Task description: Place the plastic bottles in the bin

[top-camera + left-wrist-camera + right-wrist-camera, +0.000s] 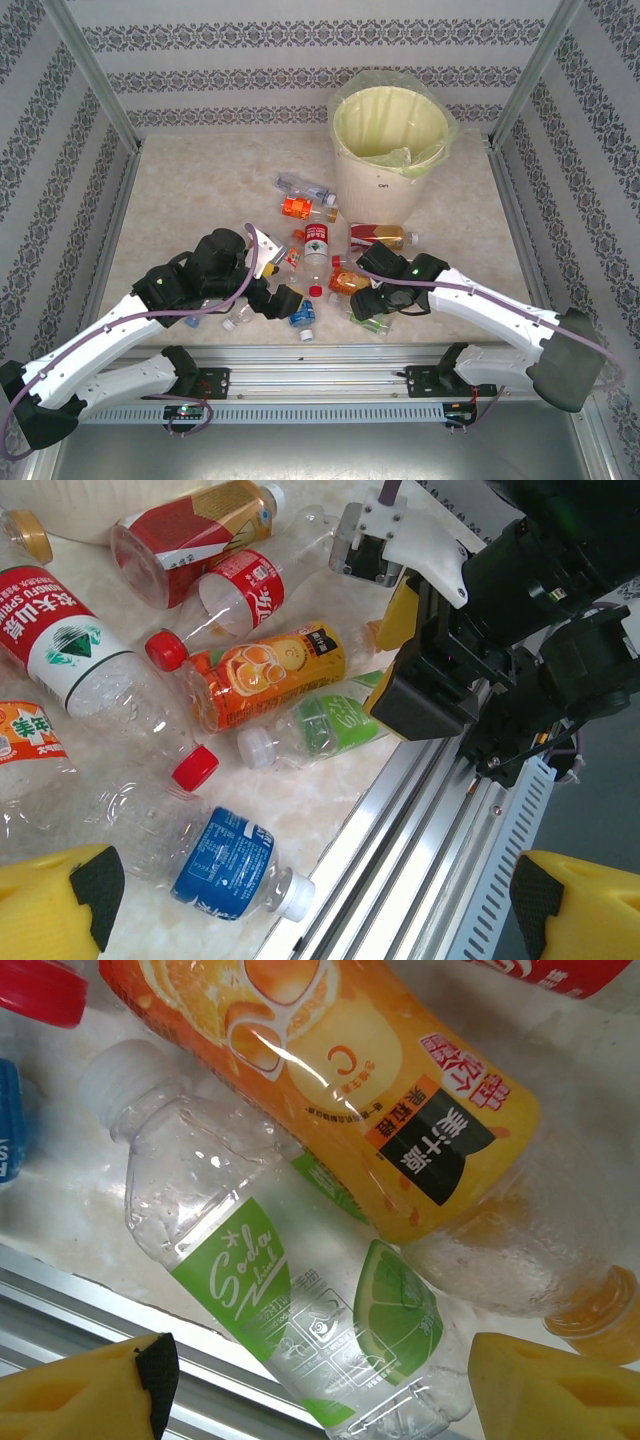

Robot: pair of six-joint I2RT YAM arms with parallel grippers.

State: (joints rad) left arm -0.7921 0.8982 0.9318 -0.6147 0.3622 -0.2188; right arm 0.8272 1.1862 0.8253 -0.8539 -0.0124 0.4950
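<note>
Several plastic bottles (315, 250) lie in a heap in front of the bin (388, 140), a tall cream bucket with a pale yellow-green liner. My left gripper (315, 910) is open, high over the table's near edge. A blue-label bottle (225, 865) with a white cap lies between its yellow fingers (60, 905), nearer the left one. My right gripper (320, 1390) straddles a green-label soda bottle (310, 1300), its jaws open, with a gap at the left pad. An orange-label bottle (330, 1070) lies against the green one. From above, the two grippers (283, 300) (368, 303) sit close together.
The metal rail (450, 850) of the table's near edge runs right beside the blue and green bottles. Red-label bottles (190, 535) and a white-label bottle with a red cap (85, 645) lie just beyond. Patterned walls and frame posts (95, 70) enclose the table.
</note>
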